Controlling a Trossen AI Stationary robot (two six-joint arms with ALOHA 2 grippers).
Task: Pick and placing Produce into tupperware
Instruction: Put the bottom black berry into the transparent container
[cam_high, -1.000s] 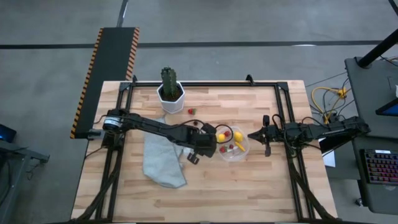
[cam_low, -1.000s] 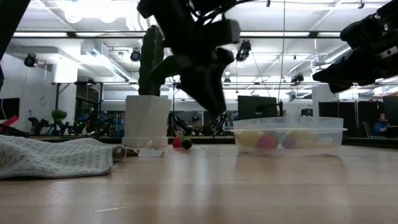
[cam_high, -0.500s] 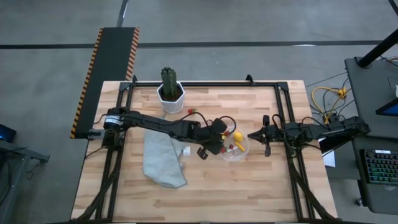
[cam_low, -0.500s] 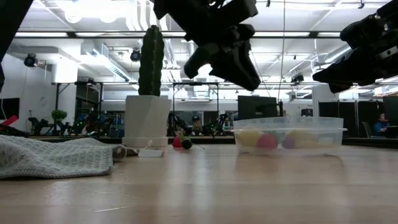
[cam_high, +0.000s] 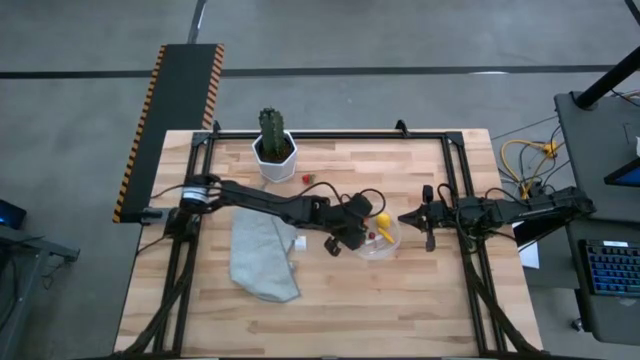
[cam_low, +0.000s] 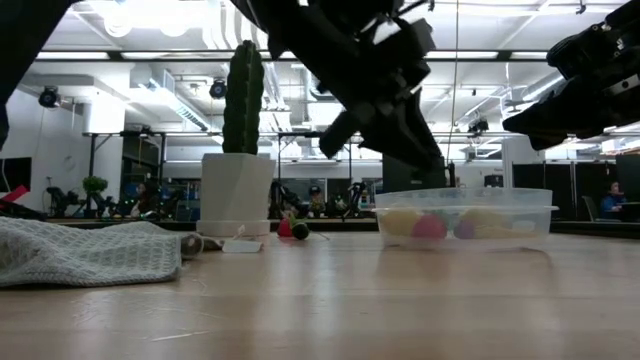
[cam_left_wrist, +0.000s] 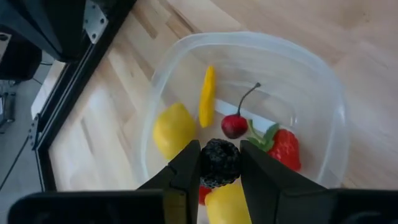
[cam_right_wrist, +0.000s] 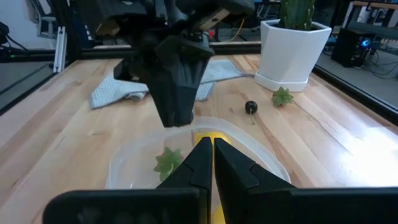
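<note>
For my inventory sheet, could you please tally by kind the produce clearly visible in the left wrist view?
Lemons: 2
Yellow stick: 1
Cherry: 1
Strawberry: 1
Blackberry, in left gripper: 1
Total: 6, plus a half-hidden red bit.

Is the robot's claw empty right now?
No, the left gripper is pinching a blackberry above the tub.

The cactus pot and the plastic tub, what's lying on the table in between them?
High view: a strawberry beside the pot, and in the right wrist view a dark, round, cherry-like fruit too; the left arm crosses above.
</note>
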